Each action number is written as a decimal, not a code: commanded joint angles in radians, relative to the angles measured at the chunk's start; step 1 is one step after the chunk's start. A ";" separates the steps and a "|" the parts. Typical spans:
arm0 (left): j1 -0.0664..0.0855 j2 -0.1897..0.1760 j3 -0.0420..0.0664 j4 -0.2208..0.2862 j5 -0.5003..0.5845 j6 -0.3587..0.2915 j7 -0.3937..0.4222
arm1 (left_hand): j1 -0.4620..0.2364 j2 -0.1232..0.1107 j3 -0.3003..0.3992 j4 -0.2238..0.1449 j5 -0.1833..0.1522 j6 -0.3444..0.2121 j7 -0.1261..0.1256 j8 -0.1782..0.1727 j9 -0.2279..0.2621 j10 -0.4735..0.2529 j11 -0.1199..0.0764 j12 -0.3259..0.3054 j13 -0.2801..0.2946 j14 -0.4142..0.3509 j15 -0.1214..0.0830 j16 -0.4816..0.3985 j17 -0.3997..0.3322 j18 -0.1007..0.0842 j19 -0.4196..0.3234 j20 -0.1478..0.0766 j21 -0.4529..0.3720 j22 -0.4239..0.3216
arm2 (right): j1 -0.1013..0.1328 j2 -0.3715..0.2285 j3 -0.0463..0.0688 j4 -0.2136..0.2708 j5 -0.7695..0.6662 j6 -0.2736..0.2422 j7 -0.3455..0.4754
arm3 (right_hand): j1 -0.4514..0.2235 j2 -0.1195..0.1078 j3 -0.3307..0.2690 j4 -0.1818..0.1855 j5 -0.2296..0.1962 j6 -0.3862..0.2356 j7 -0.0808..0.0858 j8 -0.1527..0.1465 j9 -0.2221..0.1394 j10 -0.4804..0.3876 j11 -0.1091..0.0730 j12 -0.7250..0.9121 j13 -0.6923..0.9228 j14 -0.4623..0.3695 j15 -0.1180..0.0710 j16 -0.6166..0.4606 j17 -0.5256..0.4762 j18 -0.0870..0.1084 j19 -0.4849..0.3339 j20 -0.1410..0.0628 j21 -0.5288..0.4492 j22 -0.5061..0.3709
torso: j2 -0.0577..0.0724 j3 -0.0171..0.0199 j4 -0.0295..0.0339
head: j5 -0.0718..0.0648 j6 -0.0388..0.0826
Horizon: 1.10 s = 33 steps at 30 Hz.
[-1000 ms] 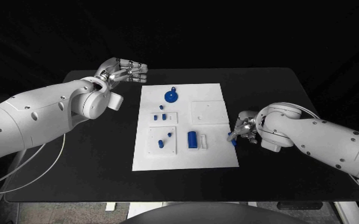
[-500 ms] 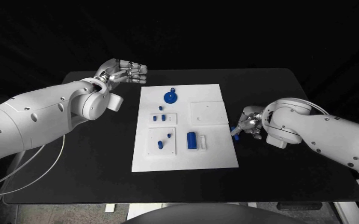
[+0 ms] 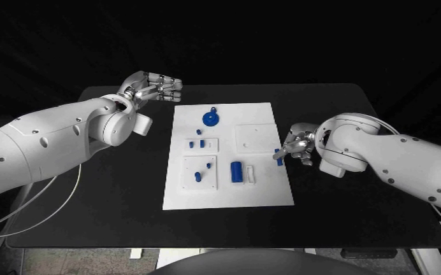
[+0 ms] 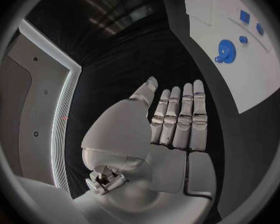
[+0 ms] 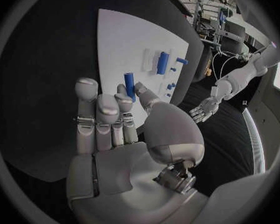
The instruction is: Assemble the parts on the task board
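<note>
The task board [image 3: 262, 192] is lying in the middle of the black tabletop [image 3: 331, 211]. The right hand [image 3: 296, 146] is hovering at the board's right edge, pinching a small blue peg [image 3: 278, 156] between thumb and fingertips; in the right wrist view the peg [image 5: 129, 86] is standing upright above the fingers [image 5: 96, 109]. The left hand [image 3: 151, 87] is waiting over the tabletop beyond the board's far left corner, fingers extended side by side and holding nothing. On the board are sitting a round blue part [image 3: 210, 119], several small blue pieces [image 3: 195, 142] in raised square plates, and a blue block [image 3: 236, 171] near the middle.
</note>
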 commanded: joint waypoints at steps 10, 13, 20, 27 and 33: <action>0.000 0.005 0.000 0.003 0.003 0.018 0.004 | -0.003 0.007 0.001 0.006 -0.002 -0.007 0.002 -0.004 0.000 -0.007 0.001 -0.002 -0.001 0.000 0.006 -0.004 0.000 -0.004 0.000 0.005 0.000 -0.001 | 0.000 0.083 -0.024 0.001 0.102 -0.019 -0.009 | 0.008 0.000 -0.017 0.012 -0.003 0.002 0.001 -0.003 -0.003 0.004 0.001 -0.010 -0.003 0.001 -0.002 -0.005 -0.004 -0.018 0.049 -0.001 -0.007 -0.003 | 0.000 -0.0003 0.0009 | 0.004 -0.002; 0.000 0.004 0.000 0.003 0.003 0.018 0.004 | -0.003 0.007 0.001 0.006 -0.002 -0.007 0.002 -0.004 0.000 -0.007 0.001 -0.002 -0.001 0.000 0.006 -0.004 0.000 -0.004 0.000 0.005 0.000 -0.001 | -0.001 0.096 -0.037 -0.004 0.105 -0.019 -0.011 | 0.008 0.000 -0.018 0.011 -0.001 0.002 0.001 -0.003 -0.003 0.004 0.001 -0.011 -0.003 0.000 -0.003 -0.006 -0.004 -0.018 0.049 -0.001 -0.007 -0.003 | 0.000 0.0004 0.0005 | 0.007 -0.004; 0.000 0.005 0.000 0.003 0.003 0.020 0.004 | -0.003 0.007 0.001 0.006 -0.002 -0.007 0.002 -0.004 0.000 -0.007 0.001 -0.002 -0.001 0.000 0.006 -0.004 0.000 -0.004 0.000 0.005 0.000 -0.001 | -0.002 0.121 -0.071 -0.017 0.099 -0.018 -0.018 | 0.008 0.001 -0.021 0.011 0.000 0.002 0.001 -0.003 -0.003 0.004 0.001 -0.011 -0.004 0.000 -0.003 -0.006 -0.004 -0.018 0.049 -0.001 -0.008 -0.004 | 0.000 0.0006 0.0002 | 0.008 -0.006; 0.000 0.005 0.000 0.003 0.003 0.021 0.003 | -0.003 0.007 0.001 0.006 -0.002 -0.007 0.002 -0.004 0.000 -0.007 0.001 -0.002 -0.001 0.000 0.006 -0.004 0.000 -0.004 0.000 0.005 0.000 -0.001 | -0.002 0.137 -0.090 -0.032 0.081 -0.027 -0.021 | 0.008 0.002 -0.024 0.011 0.002 0.003 0.000 -0.003 -0.003 0.003 0.000 -0.013 -0.005 0.000 -0.003 -0.007 -0.005 -0.018 0.049 -0.001 -0.009 -0.004 | 0.000 0.0016 -0.0006 | 0.010 -0.008; 0.000 0.005 0.000 0.003 0.003 0.022 0.003 | -0.003 0.007 0.001 0.006 -0.002 -0.007 0.002 -0.004 0.000 -0.007 0.001 -0.002 -0.001 0.000 0.006 -0.004 0.000 -0.004 0.000 0.005 0.000 -0.001 | -0.002 0.150 -0.097 -0.046 0.069 -0.035 -0.020 | 0.008 0.002 -0.024 0.011 0.002 0.003 0.000 -0.003 -0.003 0.003 0.000 -0.013 -0.005 0.000 -0.003 -0.007 -0.005 -0.018 0.049 -0.001 -0.009 -0.004 | 0.000 0.0014 0.0001 | 0.010 -0.008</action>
